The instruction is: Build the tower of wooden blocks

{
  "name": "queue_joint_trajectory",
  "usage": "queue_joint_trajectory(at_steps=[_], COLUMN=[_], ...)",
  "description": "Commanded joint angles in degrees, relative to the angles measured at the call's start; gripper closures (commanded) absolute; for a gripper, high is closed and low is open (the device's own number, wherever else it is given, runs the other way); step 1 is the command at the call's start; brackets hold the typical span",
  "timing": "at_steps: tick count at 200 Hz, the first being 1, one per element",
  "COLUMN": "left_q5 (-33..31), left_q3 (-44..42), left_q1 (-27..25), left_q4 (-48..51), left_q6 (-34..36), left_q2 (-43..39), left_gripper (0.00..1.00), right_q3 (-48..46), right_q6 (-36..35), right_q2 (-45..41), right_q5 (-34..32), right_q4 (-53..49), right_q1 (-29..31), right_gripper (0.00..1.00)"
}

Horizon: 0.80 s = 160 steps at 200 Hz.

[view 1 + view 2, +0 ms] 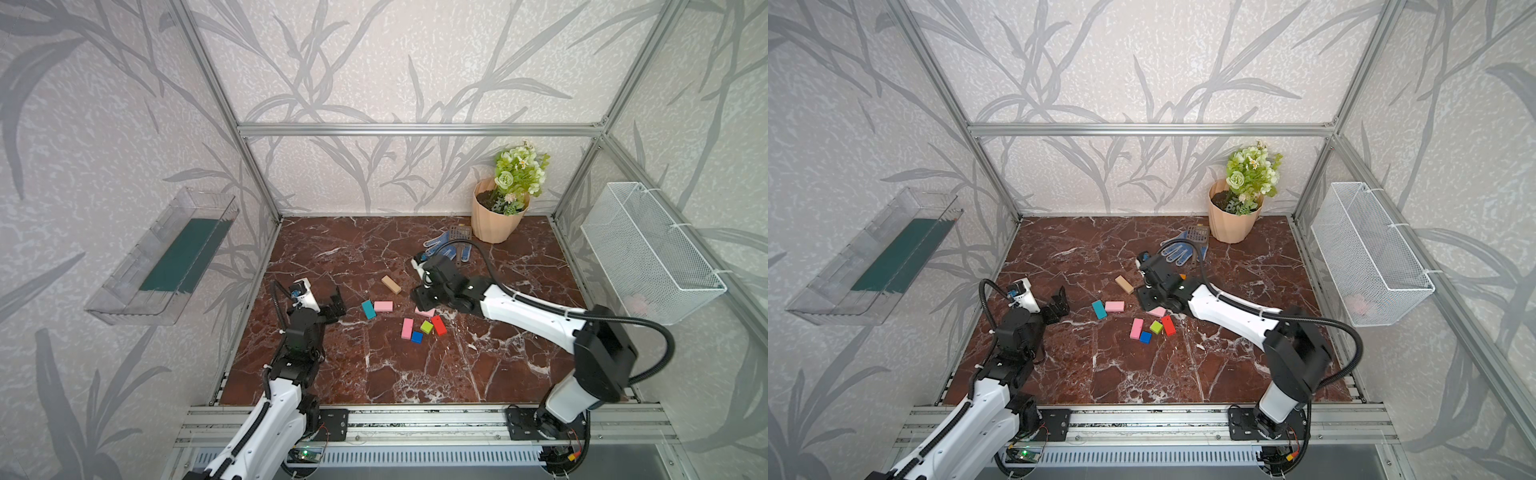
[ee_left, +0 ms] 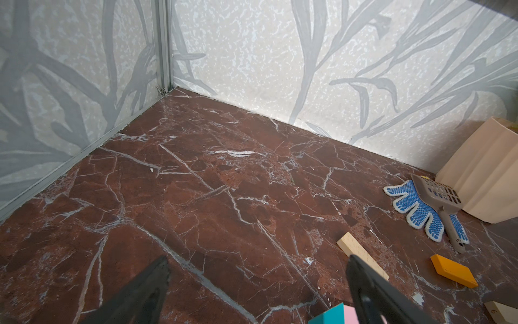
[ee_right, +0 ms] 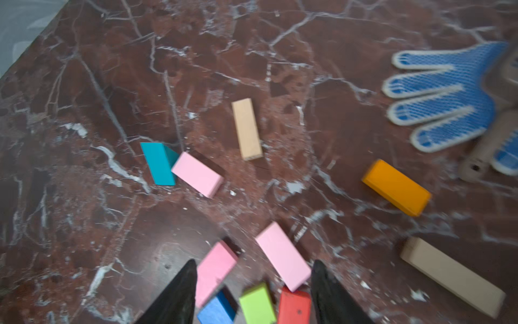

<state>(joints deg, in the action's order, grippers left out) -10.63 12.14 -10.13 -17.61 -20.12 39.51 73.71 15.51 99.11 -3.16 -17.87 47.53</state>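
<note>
Wood blocks lie loose and flat on the marble floor; no tower is in view. A tan block [image 1: 391, 284], a teal block [image 1: 368, 309] touching a pink block [image 1: 383, 306], another pink block [image 1: 407, 328], a blue cube [image 1: 417, 337], a green cube [image 1: 427, 327] and a red block [image 1: 439, 325] show in both top views. My right gripper [image 3: 252, 269] hovers open over this cluster, above a third pink block [image 3: 283, 255], holding nothing. An orange block [image 3: 396, 186] and a long tan block [image 3: 451, 275] lie beside it. My left gripper [image 1: 336, 303] is wide open and empty, left of the teal block.
A blue dotted glove [image 1: 446, 247] and a grey scoop [image 2: 440, 196] lie behind the right arm, near a beige flowerpot [image 1: 496, 220]. A clear bin [image 1: 166, 257] hangs on the left wall, a white wire basket [image 1: 648, 253] on the right.
</note>
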Motion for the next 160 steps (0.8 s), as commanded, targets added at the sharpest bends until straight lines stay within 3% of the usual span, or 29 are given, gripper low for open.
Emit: queue_joint_trajectory(at_steps=[1, 38, 73, 160], left_q5=[-0.85, -1.09, -1.17, -1.37], left_q3=[-0.52, -1.24, -1.24, -1.08], left_q1=[-0.34, -0.33, -0.34, -0.33], left_q4=[-0.47, -1.44, -1.47, -1.82], left_q6=[-0.10, -0.07, -0.10, -0.10], left_q2=[-0.39, -1.01, -0.80, -0.32], left_gripper=[0.01, 0.01, 0.01, 0.01], right_q3=[9.53, 27.38, 41.00, 44.49], right_q6=[-1.18, -1.78, -3.66, -5.31], right_q2=[10.25, 27.18, 37.91, 41.60], right_q5=[2.65, 3.90, -0.49, -6.98], right_q4=[-5.33, -12.28, -20.16, -21.59], right_q1=[0.93, 1.10, 1.06, 1.01], right_gripper=[0.36, 0.38, 0.40, 0.40])
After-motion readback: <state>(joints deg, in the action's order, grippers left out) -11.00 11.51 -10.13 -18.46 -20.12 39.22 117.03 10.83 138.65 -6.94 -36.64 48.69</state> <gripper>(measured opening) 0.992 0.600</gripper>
